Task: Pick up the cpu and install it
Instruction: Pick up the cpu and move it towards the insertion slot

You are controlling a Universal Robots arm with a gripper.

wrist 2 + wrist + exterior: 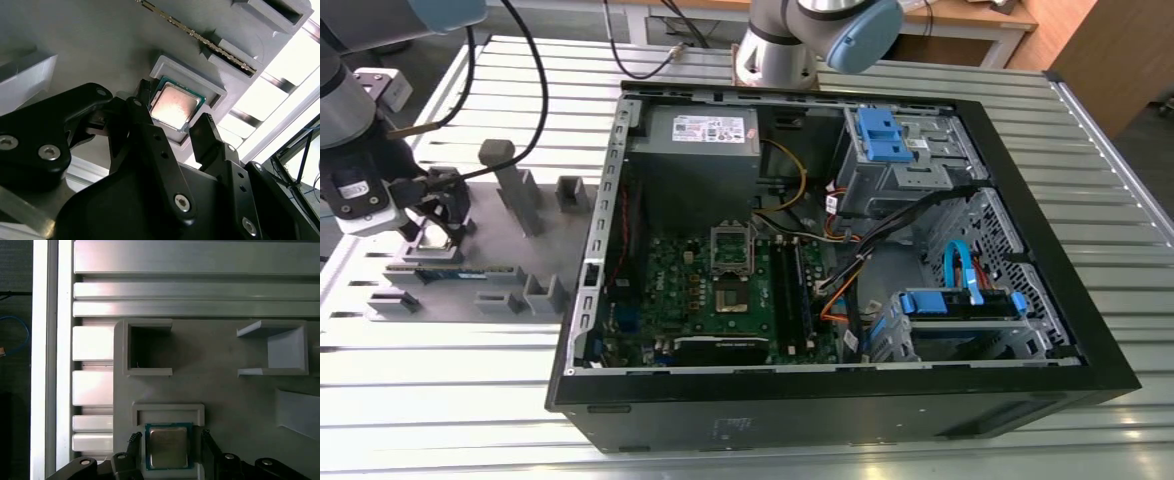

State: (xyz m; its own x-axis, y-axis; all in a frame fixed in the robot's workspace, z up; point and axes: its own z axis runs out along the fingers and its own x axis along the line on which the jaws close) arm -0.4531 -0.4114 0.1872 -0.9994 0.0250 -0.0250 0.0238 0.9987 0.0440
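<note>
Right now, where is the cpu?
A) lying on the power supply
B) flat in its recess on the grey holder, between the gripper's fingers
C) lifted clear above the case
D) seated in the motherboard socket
B: in the first wrist view the cpu lies flat in its recess on the grey holder, with the gripper open and one finger on either side of it.

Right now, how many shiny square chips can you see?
1: the cpu lies in a pocket of the grey holder, between the open fingers of the hand. Others may be hidden.
</note>
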